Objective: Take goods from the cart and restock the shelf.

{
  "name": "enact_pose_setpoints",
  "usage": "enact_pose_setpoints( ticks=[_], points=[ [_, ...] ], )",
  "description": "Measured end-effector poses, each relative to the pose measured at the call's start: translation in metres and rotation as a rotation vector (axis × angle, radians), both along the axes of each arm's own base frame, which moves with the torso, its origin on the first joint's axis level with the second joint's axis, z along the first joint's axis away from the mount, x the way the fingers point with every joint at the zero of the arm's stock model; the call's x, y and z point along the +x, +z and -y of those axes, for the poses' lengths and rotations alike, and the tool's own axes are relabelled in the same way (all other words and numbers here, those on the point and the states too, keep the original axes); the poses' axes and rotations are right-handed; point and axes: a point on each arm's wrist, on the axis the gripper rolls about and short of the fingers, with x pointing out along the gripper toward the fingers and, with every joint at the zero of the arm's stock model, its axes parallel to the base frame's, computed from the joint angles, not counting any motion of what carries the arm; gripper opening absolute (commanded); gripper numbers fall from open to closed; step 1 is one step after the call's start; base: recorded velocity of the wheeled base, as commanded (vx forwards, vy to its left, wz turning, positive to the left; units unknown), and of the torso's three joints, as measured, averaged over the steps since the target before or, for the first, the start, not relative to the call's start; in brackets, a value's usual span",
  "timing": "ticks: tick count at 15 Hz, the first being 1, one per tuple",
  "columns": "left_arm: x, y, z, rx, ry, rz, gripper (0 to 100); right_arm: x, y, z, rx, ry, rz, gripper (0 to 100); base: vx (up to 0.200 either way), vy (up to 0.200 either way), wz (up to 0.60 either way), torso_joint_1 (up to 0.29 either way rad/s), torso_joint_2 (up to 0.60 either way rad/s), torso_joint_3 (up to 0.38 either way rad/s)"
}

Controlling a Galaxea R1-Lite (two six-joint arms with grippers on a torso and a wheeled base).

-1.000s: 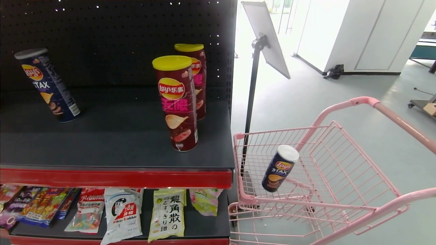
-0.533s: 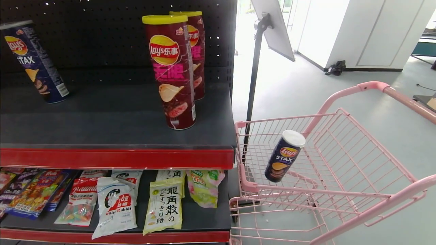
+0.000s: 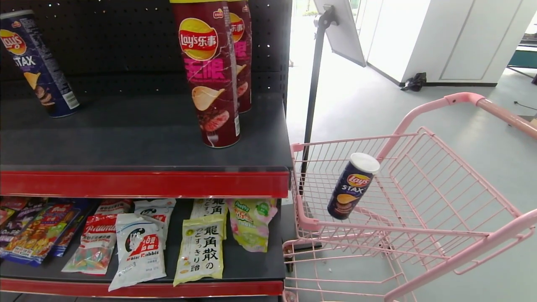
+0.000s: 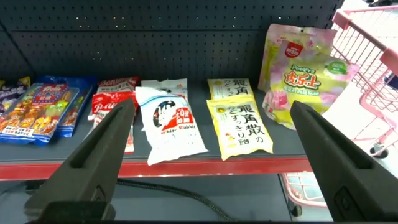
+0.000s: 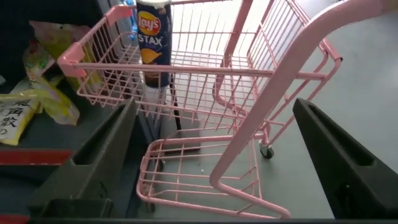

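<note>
A navy chips can (image 3: pixel 351 186) with a white lid leans tilted in the near left corner of the pink cart (image 3: pixel 461 99), right of the shelf. In the right wrist view the same can (image 5: pixel 153 43) stands behind the cart's wire wall (image 5: pixel 205 68), and my right gripper (image 5: pixel 214 102) is open and empty, low in front of the cart. The upper shelf board (image 3: pixel 126 138) holds two maroon cans (image 3: pixel 209 75) near its right end and a navy can (image 3: pixel 35 63) at far left. My left gripper (image 4: pixel 212 104) is open and empty, facing the lower shelf.
Snack bags (image 3: pixel 201 247) lie in a row on the lower shelf (image 4: pixel 186 167). A black sign stand pole (image 3: pixel 312 96) rises between the shelf's end and the cart. Open grey floor lies beyond the cart to the right.
The head camera has shifted, so the shelf and cart sit higher in the picture and more of the lower shelf shows. The cans themselves have not moved.
</note>
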Motion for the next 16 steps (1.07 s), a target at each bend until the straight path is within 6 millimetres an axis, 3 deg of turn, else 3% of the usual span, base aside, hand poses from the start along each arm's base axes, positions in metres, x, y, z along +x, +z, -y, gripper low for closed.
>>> enact_pose_setpoints(
  ticks=[3,6,8,11,13,16],
  points=[
    [0.0,0.0,0.0,0.0,0.0,-0.001,100,-0.003,0.035,-0.002,-0.027,0.077,0.08,100,0.0,0.0,0.0,0.0,0.0,0.0],
    [0.0,0.0,0.0,0.0,0.0,-0.001,100,0.011,0.106,-0.003,-0.03,0.141,0.117,100,0.0,0.0,0.0,0.0,0.0,0.0],
    [0.0,0.0,0.0,0.0,0.0,-0.001,100,0.037,0.158,-0.004,-0.01,0.189,0.136,100,0.0,0.0,0.0,0.0,0.0,0.0],
    [0.0,0.0,0.0,0.0,0.0,-0.001,100,0.121,0.212,-0.009,-0.021,0.333,0.137,100,0.0,0.0,0.0,0.0,0.0,0.0],
    [0.0,0.0,0.0,0.0,0.0,-0.001,100,0.185,0.217,-0.007,-0.067,0.492,0.109,100,0.0,0.0,0.0,0.0,0.0,0.0],
    [0.0,0.0,0.0,0.0,0.0,-0.001,100,0.271,0.204,0.012,-0.166,0.638,0.076,100,0.0,0.0,0.0,0.0,0.0,0.0]
  ],
)
